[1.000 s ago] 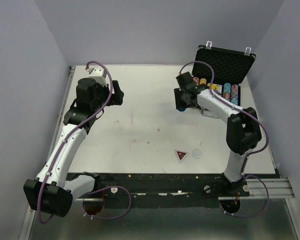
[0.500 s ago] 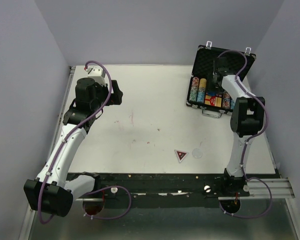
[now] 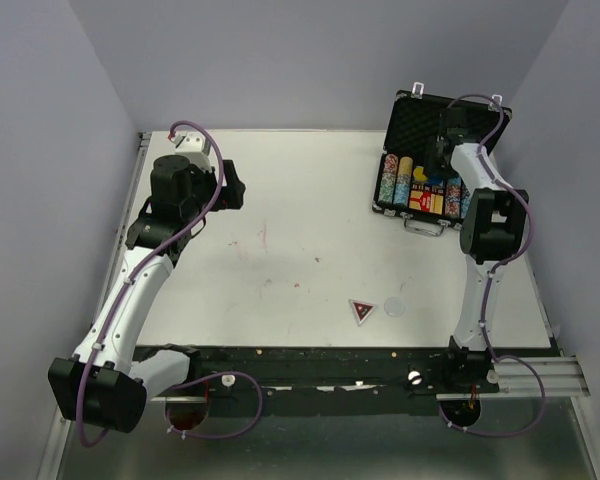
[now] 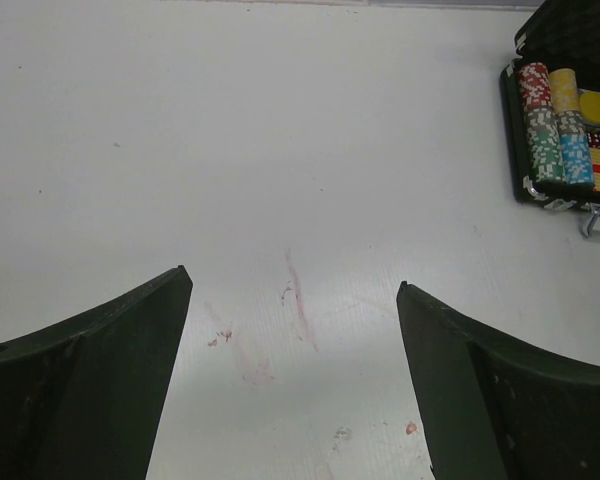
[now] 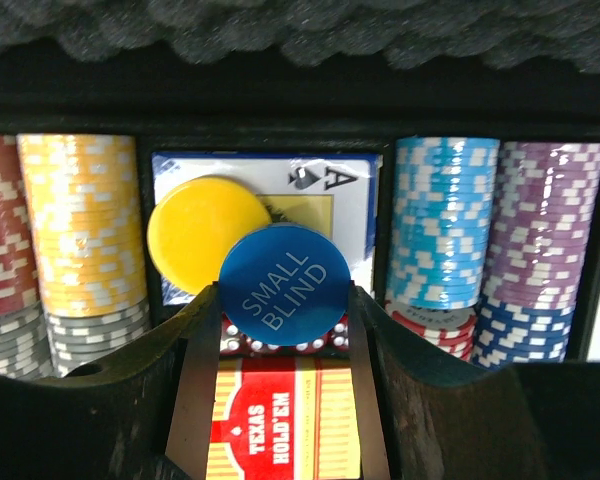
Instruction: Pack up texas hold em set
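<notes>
The black foam-lined briefcase of the texas hold em set stands open at the table's back right, also seen in the left wrist view. My right gripper hovers over its middle compartment, shut on a blue "SMALL BLIND" disc. Beneath it lie a yellow disc, red dice, a red card deck and an ace-faced deck. Chip rows fill the side slots. My left gripper hangs open over bare table, far left of the case, nothing between its fingers.
A red triangular button and a pale round disc lie on the table near the front edge, between the arms. Walls close in on the left, back and right. Faint reddish marks stain the tabletop.
My right arm swung from left of the case to above its middle compartment, carrying the blue disc. The left arm has not moved.
</notes>
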